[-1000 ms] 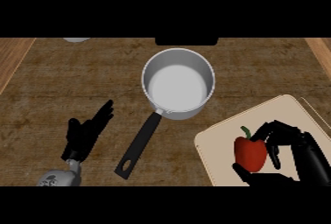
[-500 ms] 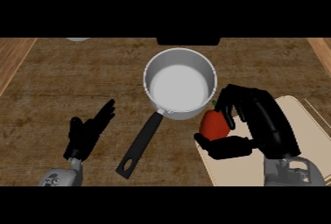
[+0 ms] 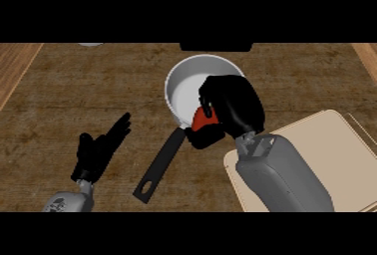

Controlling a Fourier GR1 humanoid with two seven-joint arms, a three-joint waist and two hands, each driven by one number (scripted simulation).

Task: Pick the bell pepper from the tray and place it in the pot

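Right hand [image 3: 236,102]: curled round the bell pepper [image 3: 199,118], fingers and thumb wrapped over it so that only a red patch shows; it hangs above the near rim of the pot
Tray [image 3: 331,154]: beige board at the lower right; partly covered by the right forearm [image 3: 283,177]; no pepper shows on its bare part
Pot [image 3: 184,82]: pale and round, in the middle of the counter; nothing shows inside it; its black handle [image 3: 163,162] points down toward the lower left
Bell pepper: off the tray, in the right hand's grasp, over the pot's near rim where the handle joins; not yet inside
Done: by the look of it, the pick and most of the carry
Remaining: a short move further over the pot's middle; then lowering, opening the fingers and drawing the hand clear
Counter [image 3: 74,89]: brown wood, bearing pot and tray
Left hand [image 3: 97,149]: at the lower left, fingers straight and pointing up, resting apart from the handle; holds nothing
Far edge: a dark shape [image 3: 216,46] and a small pale thing [image 3: 91,44], too cut off to name
In the way: only the pot's own rim and handle, just under the pepper; letting go here might land it on the rim rather than inside
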